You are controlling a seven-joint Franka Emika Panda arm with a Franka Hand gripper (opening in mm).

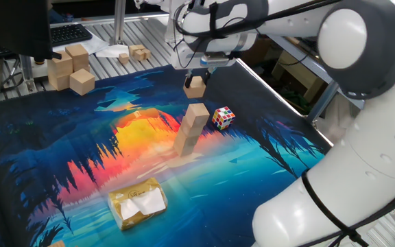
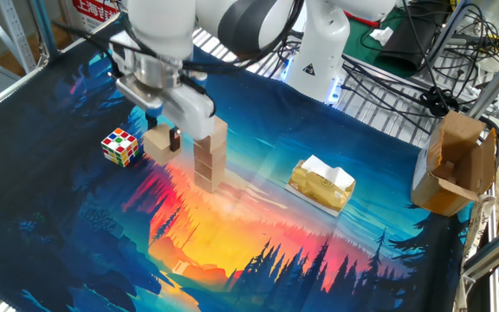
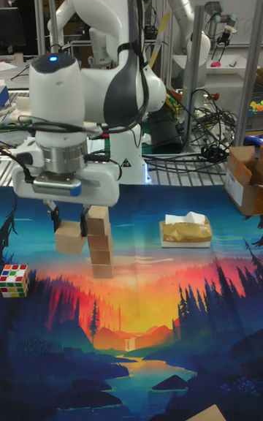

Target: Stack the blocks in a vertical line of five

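Gripper point(image 2: 165, 139): clamped on one block point(image 2: 157, 144), airborne. Stack point(image 2: 210, 154): close beside it. Risk: a sideways swing clips the stack and topples it.

**White and Grey Arm with Black Cabling**

The arm point(image 3: 109, 19) is built of rounded, glossy white segments, joined by dark grey bands at the joints. A small blue light point(image 3: 50, 58) is seen on top of the white wrist housing. Below that housing a ribbed silver-grey ring point(image 3: 57, 167) is fitted. Thin black cables point(image 2: 193, 74) are looped around the wrist section. The gripper point(image 3: 71, 224) is carried on a flat white body, from which short dark fingers point(image 1: 203, 74) project. A small triangular mark point(image 2: 310, 69) is printed on the white base
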